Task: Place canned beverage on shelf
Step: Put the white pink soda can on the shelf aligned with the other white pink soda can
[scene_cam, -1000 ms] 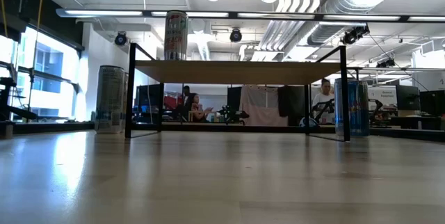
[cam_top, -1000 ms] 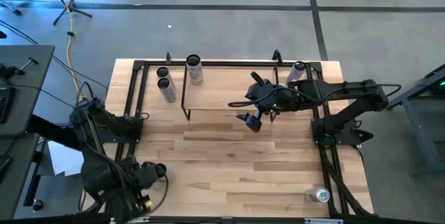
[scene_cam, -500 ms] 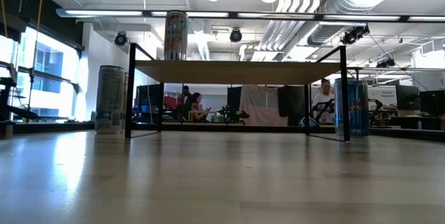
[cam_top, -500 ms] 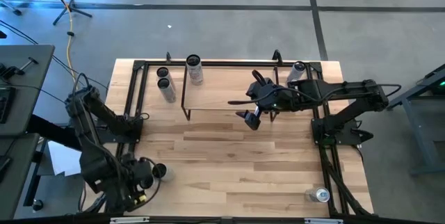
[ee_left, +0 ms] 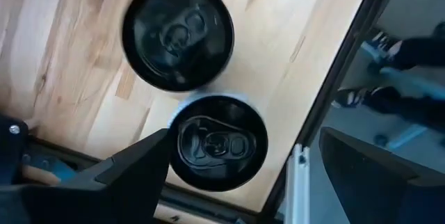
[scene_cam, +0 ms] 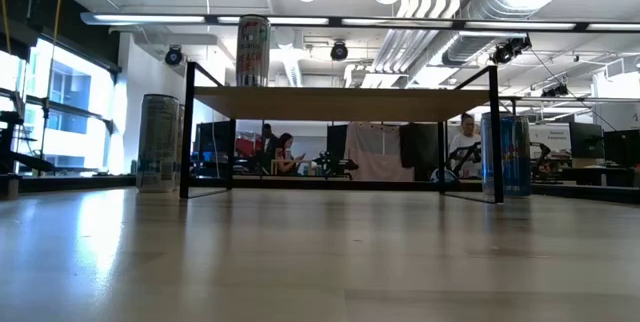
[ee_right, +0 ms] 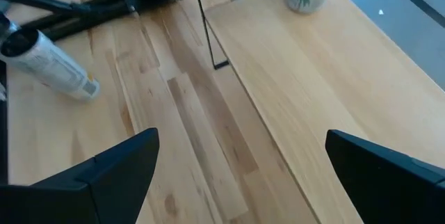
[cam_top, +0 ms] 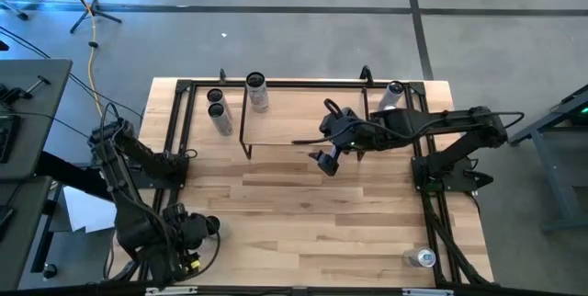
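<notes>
wood bench (cam_top: 303,213) carries the shelf (cam_top: 294,117), light wood top on thin black legs, at the far side. right gripper (cam_top: 328,149) hangs above the shelf's near edge, fingers open, empty. left gripper (cam_top: 200,232) sits low at the near left corner, fingers open, directly over two black-topped cans (ee_left: 201,88) standing just beside each other. one tall can (scene_cam: 253,51) stands on the shelf's left end; a blue can (scene_cam: 506,154) stands on the bench right of it.
</notes>
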{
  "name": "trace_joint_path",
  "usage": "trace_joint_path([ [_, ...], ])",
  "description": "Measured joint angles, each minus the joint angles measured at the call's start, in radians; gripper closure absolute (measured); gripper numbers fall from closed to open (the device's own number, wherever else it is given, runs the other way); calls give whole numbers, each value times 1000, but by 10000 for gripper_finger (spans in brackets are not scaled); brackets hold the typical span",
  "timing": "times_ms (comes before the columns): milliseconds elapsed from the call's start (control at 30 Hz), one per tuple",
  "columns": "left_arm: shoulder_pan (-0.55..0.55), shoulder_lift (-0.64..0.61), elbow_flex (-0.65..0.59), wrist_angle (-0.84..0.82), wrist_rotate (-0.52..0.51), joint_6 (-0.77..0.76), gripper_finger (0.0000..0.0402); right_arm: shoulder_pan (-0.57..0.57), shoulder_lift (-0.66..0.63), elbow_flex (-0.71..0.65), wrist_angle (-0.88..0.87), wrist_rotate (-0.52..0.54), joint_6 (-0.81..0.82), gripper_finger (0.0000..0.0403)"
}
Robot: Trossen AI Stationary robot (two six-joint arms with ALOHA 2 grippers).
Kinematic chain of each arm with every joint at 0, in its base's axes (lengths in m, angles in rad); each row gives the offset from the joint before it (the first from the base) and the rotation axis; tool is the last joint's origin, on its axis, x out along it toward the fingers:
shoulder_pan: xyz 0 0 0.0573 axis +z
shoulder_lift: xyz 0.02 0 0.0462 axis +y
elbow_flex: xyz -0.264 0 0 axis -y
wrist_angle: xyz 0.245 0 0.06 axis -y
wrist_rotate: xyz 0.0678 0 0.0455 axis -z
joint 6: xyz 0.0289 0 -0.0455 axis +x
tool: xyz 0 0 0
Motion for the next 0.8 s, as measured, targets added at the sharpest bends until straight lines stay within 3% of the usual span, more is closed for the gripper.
trace_joint_path([
  [533,21,24,51,-109,-3,13,64,30,31,0,15,-11,-44,5],
  [800,-3,24,11,-98,14,17,64,30,31,0,17,-11,-43,5],
])
